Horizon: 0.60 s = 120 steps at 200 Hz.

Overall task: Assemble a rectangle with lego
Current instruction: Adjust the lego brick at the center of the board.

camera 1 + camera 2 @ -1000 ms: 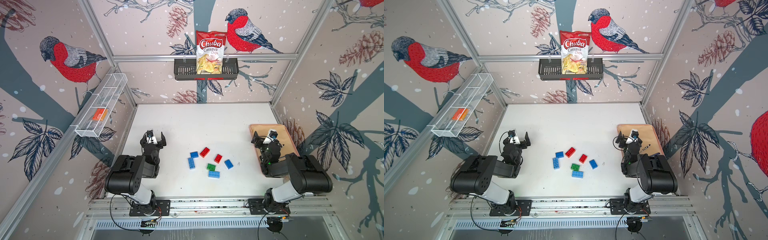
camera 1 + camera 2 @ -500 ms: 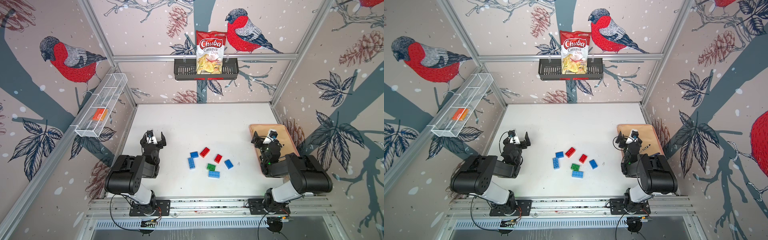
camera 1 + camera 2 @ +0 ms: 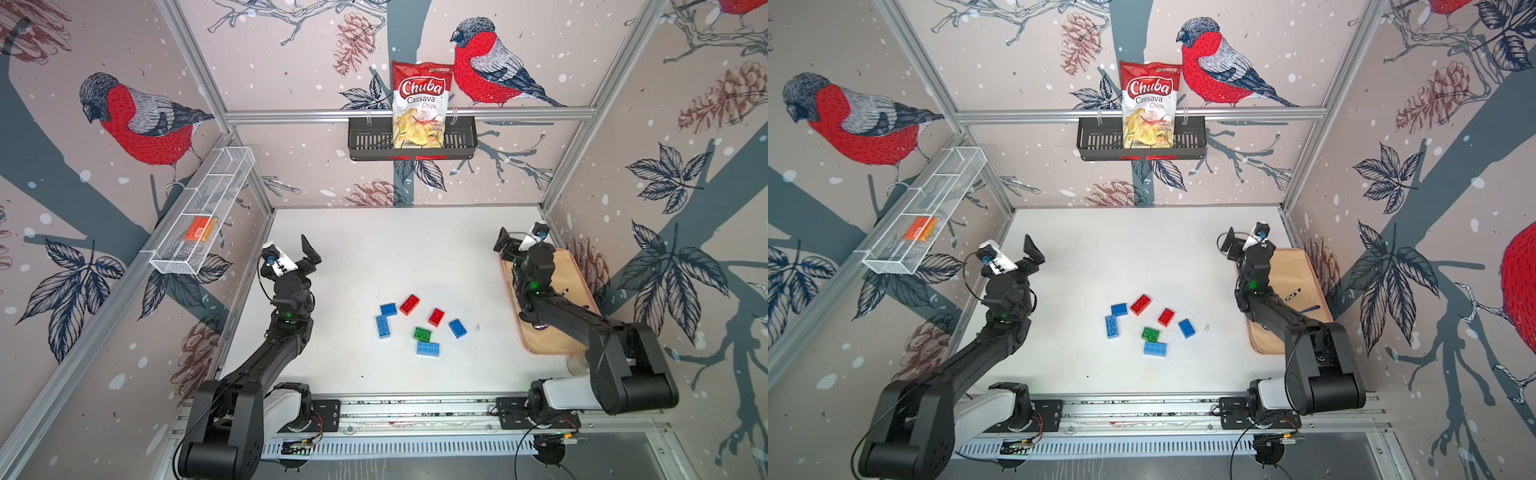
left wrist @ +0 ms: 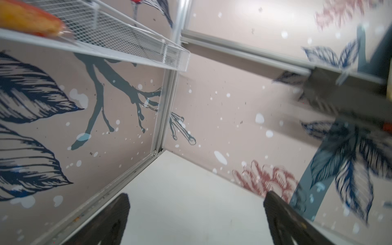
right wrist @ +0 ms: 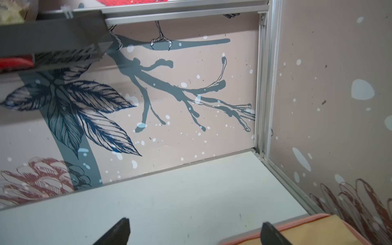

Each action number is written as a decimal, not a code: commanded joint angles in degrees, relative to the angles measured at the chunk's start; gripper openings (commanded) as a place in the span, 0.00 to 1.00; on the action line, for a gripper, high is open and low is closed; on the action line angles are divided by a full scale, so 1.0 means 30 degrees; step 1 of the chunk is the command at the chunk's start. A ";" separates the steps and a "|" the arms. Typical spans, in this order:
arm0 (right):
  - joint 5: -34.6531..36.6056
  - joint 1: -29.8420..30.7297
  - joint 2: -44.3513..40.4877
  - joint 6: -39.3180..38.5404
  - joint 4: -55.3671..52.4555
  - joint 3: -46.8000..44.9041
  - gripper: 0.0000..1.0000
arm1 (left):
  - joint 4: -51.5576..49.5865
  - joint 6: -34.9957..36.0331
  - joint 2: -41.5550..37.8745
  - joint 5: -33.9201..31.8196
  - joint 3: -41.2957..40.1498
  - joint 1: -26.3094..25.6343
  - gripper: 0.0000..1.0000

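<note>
Two grippers hang wide open and empty. At left, your left gripper sits near the wall, well apart from the lego. Seven loose bricks lie mid-counter, blues leftmost, then reds, green and more blues. At right, your right gripper hovers over a tan tray. Probably best to start with the leftmost light blue brick, with the jaws square across its long sides.

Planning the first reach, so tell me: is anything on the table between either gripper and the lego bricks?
Nothing visible. The left gripper and right gripper stand open at either side, and only bare white table lies between them and the lego bricks. The tan tray lies at the table's right edge.
</note>
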 commanded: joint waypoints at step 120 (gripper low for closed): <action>-0.7762 -0.3695 -0.1780 1.0127 -0.4057 -0.0459 1.00 | -0.4898 0.8866 0.1036 0.2514 0.5247 -0.8949 0.99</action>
